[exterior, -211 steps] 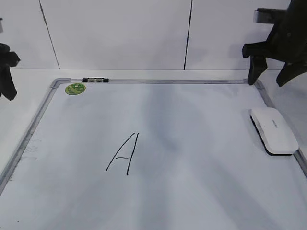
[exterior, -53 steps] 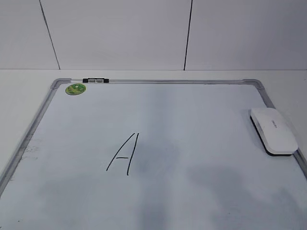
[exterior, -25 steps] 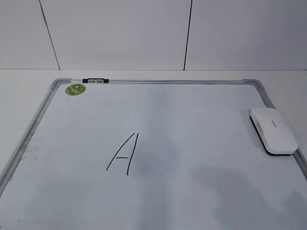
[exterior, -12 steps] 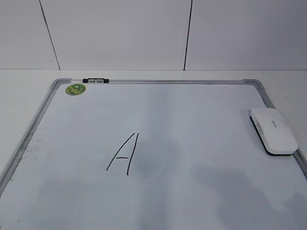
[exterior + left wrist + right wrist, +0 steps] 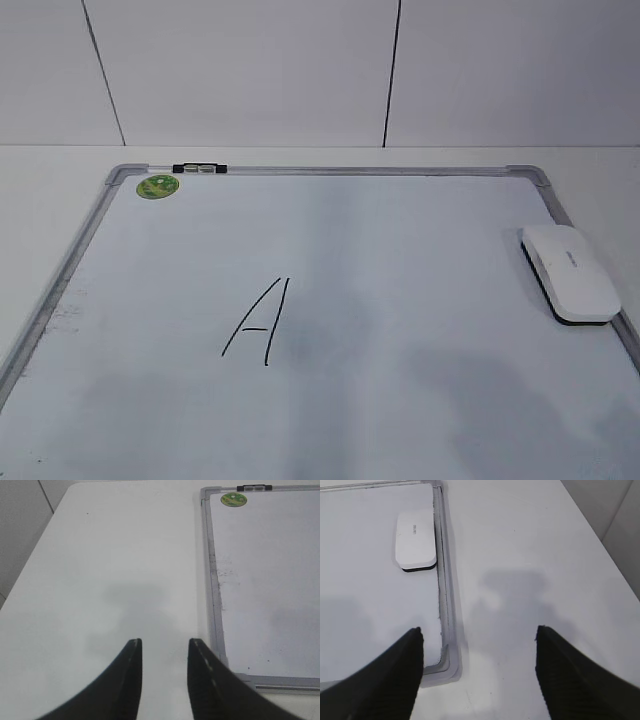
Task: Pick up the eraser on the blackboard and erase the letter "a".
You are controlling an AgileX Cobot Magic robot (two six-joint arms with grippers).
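The eraser (image 5: 571,272) is lying untouched at the right edge of the blackboard (image 5: 400,230), just inside the frame. The right gripper (image 5: 479,632) is hovering over the near right corner with jaws standing wide; the left gripper (image 5: 164,645) is waiting over the counter (image 5: 110,570), jaws narrow and empty. The right one should be straddling the eraser's short width before closing. One eraser, one board, one written letter (image 5: 258,320), one green sticker (image 5: 158,185).

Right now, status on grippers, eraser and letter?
Left gripper and right gripper open, empty. Eraser untouched at blackboard right edge. Only a capital A shows. Nothing in the way.
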